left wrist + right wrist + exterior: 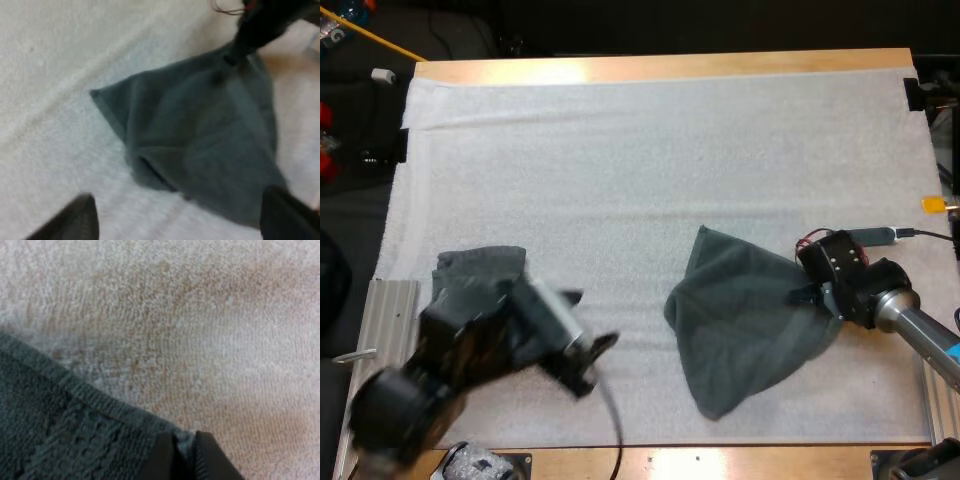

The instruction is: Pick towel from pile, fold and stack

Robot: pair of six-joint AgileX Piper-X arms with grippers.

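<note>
A dark grey-green towel lies spread in a rough triangle on the white mat, right of centre. My right gripper is shut on its right corner; in the right wrist view the fingertips pinch the towel's hem close to the mat. A second towel, folded, lies at the mat's left, partly hidden under my left arm. My left gripper hovers between the two towels, blurred. In the left wrist view its fingers stand wide apart with nothing between them, facing the spread towel and the right gripper beyond.
The white mat is bare across its far half. A metal rail runs along the mat's left edge, and the table's wooden front edge lies close below the towel.
</note>
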